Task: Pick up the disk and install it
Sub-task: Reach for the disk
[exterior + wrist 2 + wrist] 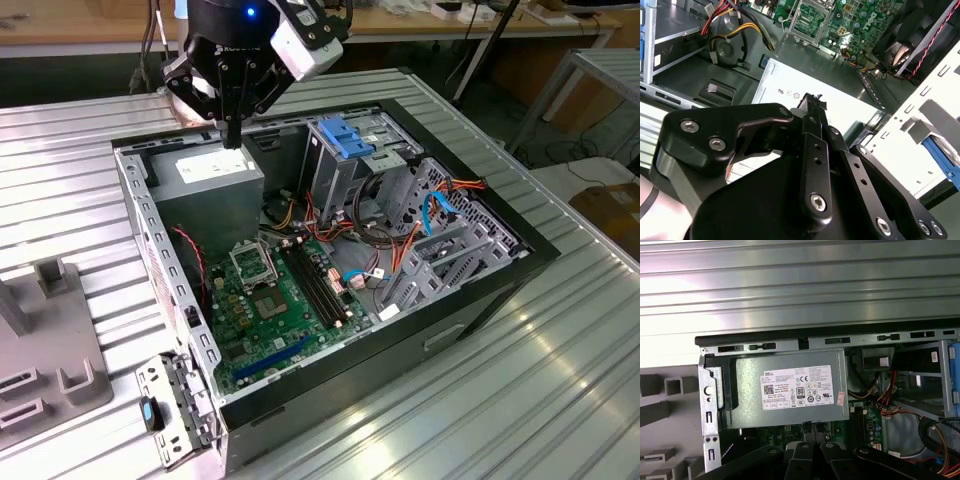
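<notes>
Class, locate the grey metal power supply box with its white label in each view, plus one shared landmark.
Exterior view: grey metal power supply box, directly beneath the gripper.
Second wrist view: box beyond the black jaws.
First wrist view: box, label facing camera.
Landmark: green motherboard.

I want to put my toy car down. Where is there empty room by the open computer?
The ribbed table is bare on the exterior view's right of the computer case, and on its left, past the grey fixture. Inside the case it is crowded: motherboard, cables, and the tool hanging over the power supply.
</notes>
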`<state>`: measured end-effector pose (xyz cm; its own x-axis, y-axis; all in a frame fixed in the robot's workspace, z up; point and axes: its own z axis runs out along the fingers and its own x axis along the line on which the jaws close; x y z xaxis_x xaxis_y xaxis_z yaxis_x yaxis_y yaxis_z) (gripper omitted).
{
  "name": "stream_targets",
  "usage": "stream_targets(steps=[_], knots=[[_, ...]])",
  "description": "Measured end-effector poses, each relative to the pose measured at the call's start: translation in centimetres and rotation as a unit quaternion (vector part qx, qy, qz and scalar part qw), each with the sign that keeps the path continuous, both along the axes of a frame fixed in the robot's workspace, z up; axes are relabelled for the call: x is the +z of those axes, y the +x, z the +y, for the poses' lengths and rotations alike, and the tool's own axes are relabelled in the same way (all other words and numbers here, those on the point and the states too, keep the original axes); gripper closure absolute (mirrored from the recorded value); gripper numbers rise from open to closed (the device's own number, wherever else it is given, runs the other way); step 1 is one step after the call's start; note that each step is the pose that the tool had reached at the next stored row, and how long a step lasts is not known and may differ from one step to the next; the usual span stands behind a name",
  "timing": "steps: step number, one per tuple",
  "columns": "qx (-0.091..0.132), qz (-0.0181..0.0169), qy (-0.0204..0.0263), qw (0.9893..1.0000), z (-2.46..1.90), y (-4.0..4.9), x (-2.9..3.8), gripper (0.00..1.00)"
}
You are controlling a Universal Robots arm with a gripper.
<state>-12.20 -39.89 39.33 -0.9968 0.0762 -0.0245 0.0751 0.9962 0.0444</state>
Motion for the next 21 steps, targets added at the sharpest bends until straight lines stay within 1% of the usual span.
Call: stream_targets(steps=[2,8,11,16,21], knots=[[0.000,0.0000,0.0000,1.0000,0.00,0.00,0.00,0.89],[0.000,0.0000,0.0000,1.0000,0.00,-0.95,-0.01,0.89],[0.000,0.0000,0.0000,1.0000,0.00,-2.00,-0.03,0.89],[0.000,0.0000,0.0000,1.0000,0.00,-4.20,-0.09,0.89],[0.000,0.0000,0.0000,1.0000,0.00,-5.64,-0.11,0.89]])
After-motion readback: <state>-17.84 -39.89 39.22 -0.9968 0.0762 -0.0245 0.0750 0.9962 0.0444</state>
